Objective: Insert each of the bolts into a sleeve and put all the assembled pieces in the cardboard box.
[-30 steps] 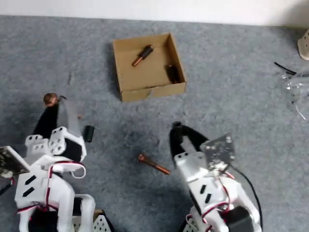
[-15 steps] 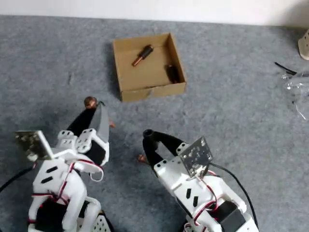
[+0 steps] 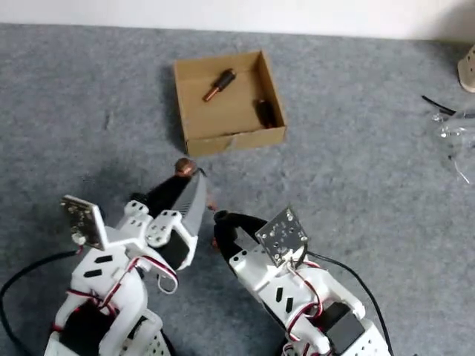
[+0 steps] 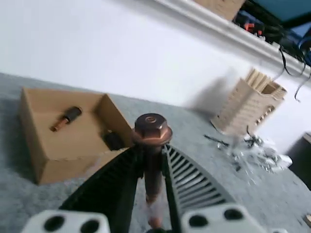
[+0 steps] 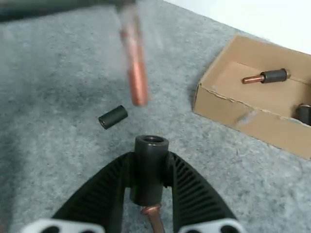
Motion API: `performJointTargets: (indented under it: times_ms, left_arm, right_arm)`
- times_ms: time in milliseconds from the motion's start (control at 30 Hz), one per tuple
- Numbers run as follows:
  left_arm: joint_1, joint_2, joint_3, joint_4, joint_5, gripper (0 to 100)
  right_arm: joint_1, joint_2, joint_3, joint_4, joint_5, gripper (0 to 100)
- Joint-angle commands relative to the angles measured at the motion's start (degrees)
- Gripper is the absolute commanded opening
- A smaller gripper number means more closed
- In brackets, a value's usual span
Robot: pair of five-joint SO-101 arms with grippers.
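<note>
The left gripper (image 4: 152,154) pinches a bolt (image 4: 152,130), head up, near the box (image 3: 234,139). The right gripper (image 5: 149,159) squeezes a sleeve (image 5: 151,171), hole up, close by. The bolt's tip should sit right over the hole, then go down slowly and straight.

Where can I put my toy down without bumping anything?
Bare carpet lies left of the cardboard box, and between the box and the wires. In front of the box it is crowded: the left gripper holds a bolt beside the right gripper holding a sleeve.
</note>
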Motion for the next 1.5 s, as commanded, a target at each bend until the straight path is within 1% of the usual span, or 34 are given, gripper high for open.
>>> performJointTargets:
  times_ms: [0,133,567,633,767,800,1033,1200,1467]
  left_arm:
    - [1.8,-0.75,1.63,-3.69,0.53,1]
    - [1.8,-0.75,5.32,-8.18,0.53,1]
    - [1.98,-0.75,5.49,-8.09,0.53,1]
    - [2.95,-0.75,4.79,-6.95,0.53,1]
    - [7.69,-0.75,-0.04,1.49,0.53,1]
    - [8.04,-0.75,-0.66,2.2,0.53,1]
    - [8.04,-0.75,-0.04,2.29,0.53,1]
    - [8.4,-0.66,2.95,2.2,0.35,1]
    - [8.04,-0.57,3.91,2.2,0.18,1]
  right_arm:
    - [-0.92,-0.66,-0.84,-2.24,0.62,0.5]
    - [-0.92,-0.66,-0.84,-2.24,0.62,0.5]
    - [-0.66,-0.66,-0.92,-2.33,0.62,0.5]
    - [-0.57,-0.66,-0.92,-2.33,0.62,0.5]
    - [-0.57,-0.66,-0.92,-2.33,0.62,0.5]
    - [-0.57,-0.66,-0.92,-2.33,0.62,0.5]
    - [-0.22,-0.66,-1.01,-2.33,0.62,0.5]
    - [2.77,-0.66,-1.27,-2.42,0.62,0.5]
    - [2.42,-0.66,-1.36,-2.33,1.49,0.5]
